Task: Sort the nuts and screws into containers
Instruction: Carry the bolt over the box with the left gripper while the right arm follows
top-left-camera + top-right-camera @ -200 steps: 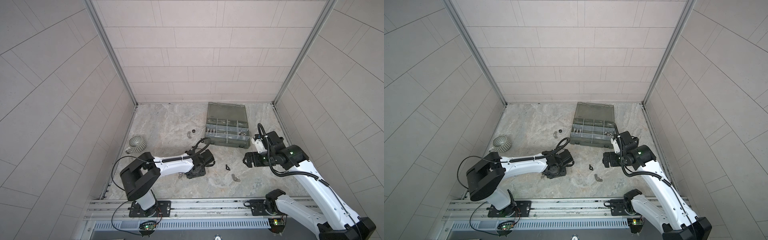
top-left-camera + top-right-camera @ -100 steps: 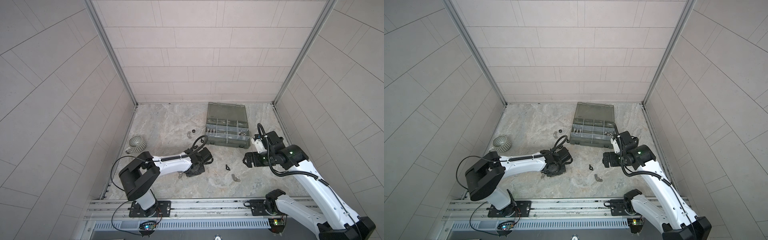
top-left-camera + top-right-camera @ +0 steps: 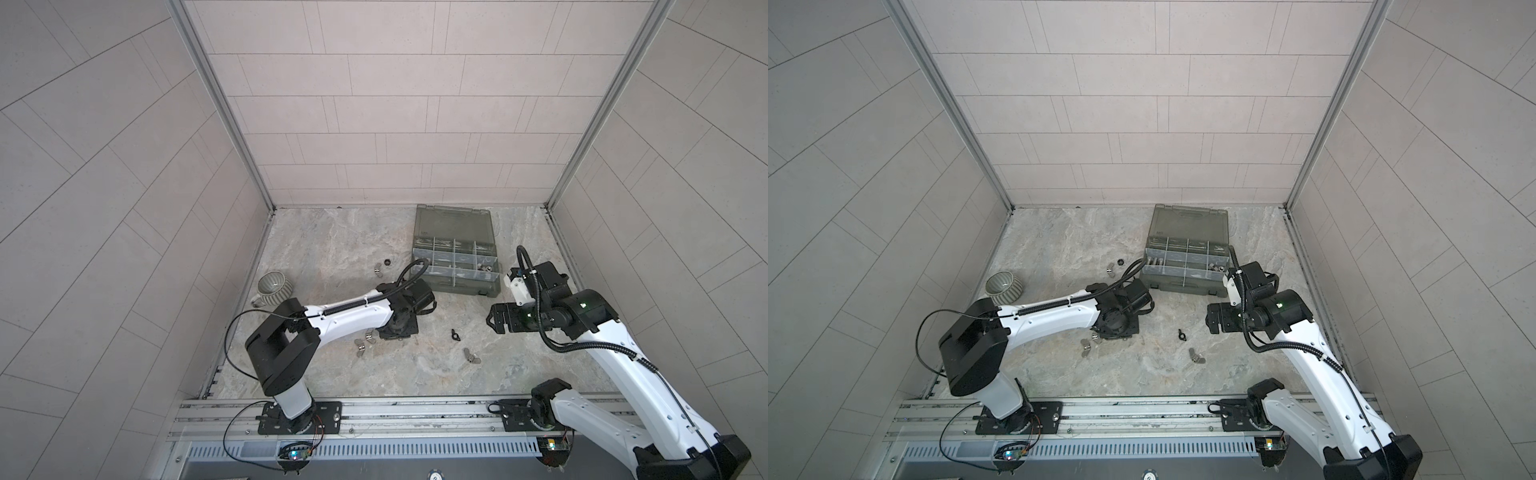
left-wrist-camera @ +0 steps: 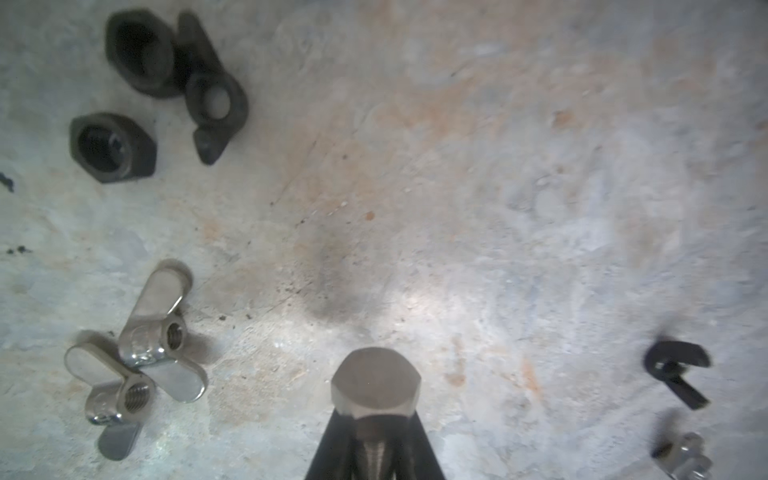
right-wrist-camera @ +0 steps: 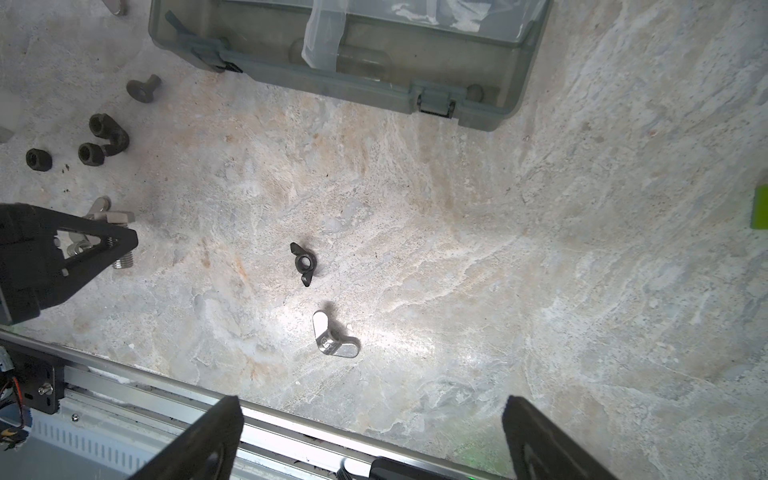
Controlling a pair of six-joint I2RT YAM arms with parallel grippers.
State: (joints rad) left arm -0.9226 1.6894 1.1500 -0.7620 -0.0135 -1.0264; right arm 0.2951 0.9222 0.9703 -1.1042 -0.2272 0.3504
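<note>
The left gripper [image 4: 376, 440] is clamped on the shank of a short silver hex-head steel screw [image 4: 376, 382], low over the marbled tabletop [image 4: 498, 166], beside 2 silver wing nuts [image 4: 133, 390]. The step in hand looks like the pickup; next it needs a carry to a compartment of the smoky grey plastic organizer box [image 3: 457, 286]. The right gripper [image 5: 370, 411] hangs wide open near a black wing nut [image 5: 304, 264].

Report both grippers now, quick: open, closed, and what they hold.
Left gripper: closed on a silver bolt.
Right gripper: open, holding nothing.
</note>
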